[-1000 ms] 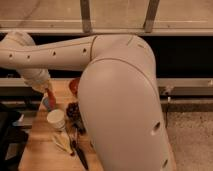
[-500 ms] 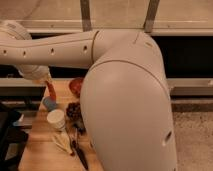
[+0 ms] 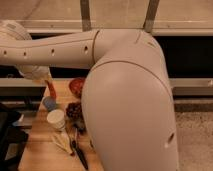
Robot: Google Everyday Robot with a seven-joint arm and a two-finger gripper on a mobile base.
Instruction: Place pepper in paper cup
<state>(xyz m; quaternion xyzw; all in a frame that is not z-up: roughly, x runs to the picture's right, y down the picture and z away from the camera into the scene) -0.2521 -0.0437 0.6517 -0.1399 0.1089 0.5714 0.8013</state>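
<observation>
At the far left the white two-finger gripper (image 3: 46, 80) has risen and drifted slightly rightward over the last 1 second, carrying the small orange-red tapered pepper (image 3: 51, 90) with it. It appears clamped on the pepper's top, and the pepper now hangs upright in the air, clear of the light wooden table (image 3: 37, 150). By my reading the pick is done and the carry is under way. Just below the pepper sits the small blue-grey cup (image 3: 49, 103), which is not the target. The small white paper cup (image 3: 56, 119) stands just in front of it and slightly right, with nothing touching it. Further right, the dark red grape cluster (image 3: 74, 110) and the round orange-red bowl (image 3: 76, 86) are partly covered by the robot's bulky white arm (image 3: 130, 100), which hides the table's whole right side. Exactly how the jaws meet the pepper is hard to make out.
</observation>
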